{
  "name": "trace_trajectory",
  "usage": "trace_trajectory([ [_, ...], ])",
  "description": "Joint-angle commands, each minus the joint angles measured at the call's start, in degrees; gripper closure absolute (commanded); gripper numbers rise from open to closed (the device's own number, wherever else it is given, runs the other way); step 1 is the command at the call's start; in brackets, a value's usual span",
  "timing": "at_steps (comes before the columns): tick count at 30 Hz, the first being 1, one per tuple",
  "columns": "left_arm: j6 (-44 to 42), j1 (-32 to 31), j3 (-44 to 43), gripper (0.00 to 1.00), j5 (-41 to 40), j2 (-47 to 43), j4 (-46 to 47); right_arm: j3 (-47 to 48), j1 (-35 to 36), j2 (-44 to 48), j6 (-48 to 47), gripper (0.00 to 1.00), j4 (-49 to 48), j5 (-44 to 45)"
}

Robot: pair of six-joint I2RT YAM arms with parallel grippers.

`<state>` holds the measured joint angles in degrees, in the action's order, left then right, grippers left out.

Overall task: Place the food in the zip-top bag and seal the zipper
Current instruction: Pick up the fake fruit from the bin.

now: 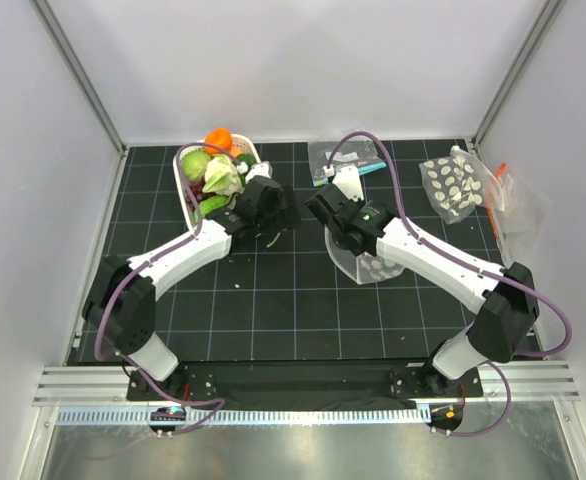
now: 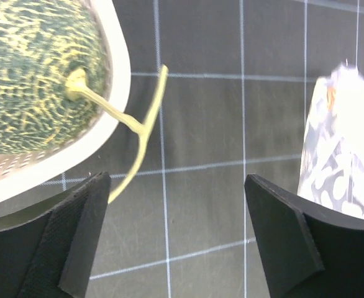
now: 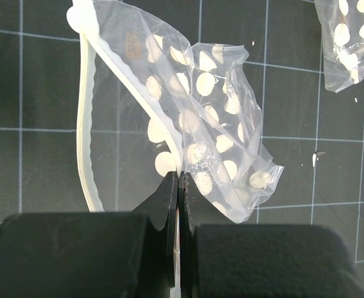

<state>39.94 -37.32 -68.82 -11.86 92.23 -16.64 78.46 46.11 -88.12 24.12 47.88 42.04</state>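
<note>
One clear zip-top bag (image 3: 200, 143), printed with white ovals, stood partly upright on a black gridded mat (image 1: 273, 310); every place here is given from that bag. Its zipper (image 3: 86, 136) curved out in a loop, so the mouth gaped open. The right gripper (image 3: 179, 180) was pinched tight on one side of the bag's rim, apparently to hold the mouth up and open for loading. No food could be made out inside.

To the bag's left, well apart, a white basket (image 1: 180, 175) held the food (image 1: 218, 175): a dark green netted melon (image 2: 33, 68), a pale cauliflower, green pieces and an orange one. The left gripper (image 2: 176, 183) hovered between bag and basket with its fingers spread wide and nothing between them. The melon's yellow stem (image 2: 141, 130) poked over the basket rim just ahead of it, and the gripper looked ready to reach for a piece.

Beyond the bag lay a smaller clear bag with a teal strip (image 1: 348, 160). To the bag's right was a second dotted bag (image 1: 453, 185).
</note>
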Motion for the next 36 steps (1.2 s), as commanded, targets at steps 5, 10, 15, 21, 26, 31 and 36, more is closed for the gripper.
trace_trajectory([
  [5, 8.7, 0.7, 4.6, 0.22, -7.3, 0.8, 11.4, -0.8, -0.1, 2.9, 0.6, 0.99, -3.4, -0.3],
  [10, 13.1, 0.5, 6.9, 0.37, -10.8, 3.0, 18.7, -1.4, -0.1, 3.8, 1.1, 0.99, -4.1, -1.2],
  [15, 15.3, 0.2, 7.8, 0.41, -14.8, 5.0, 21.6, -1.6, -0.1, 4.4, 1.4, 0.99, -4.4, -2.1],
  [21, 16.0, 0.2, 6.7, 0.45, -16.1, 8.2, 24.0, -2.0, -0.1, 4.9, 1.5, 0.99, -4.8, -2.6],
  [26, 16.8, 0.1, 6.5, 0.57, -17.3, 11.3, 26.6, -2.3, -0.1, 5.7, 1.6, 0.99, -5.2, -3.5],
  [31, 15.2, -0.3, 4.0, 0.82, -20.7, 12.5, 25.3, -2.9, -0.1, 6.0, 1.8, 0.99, -5.9, -4.3],
  [36, 11.1, -0.6, 3.2, 1.00, -19.1, 10.8, 25.4, -3.3, -0.1, 6.6, 2.0, 0.99, -5.6, -4.5],
])
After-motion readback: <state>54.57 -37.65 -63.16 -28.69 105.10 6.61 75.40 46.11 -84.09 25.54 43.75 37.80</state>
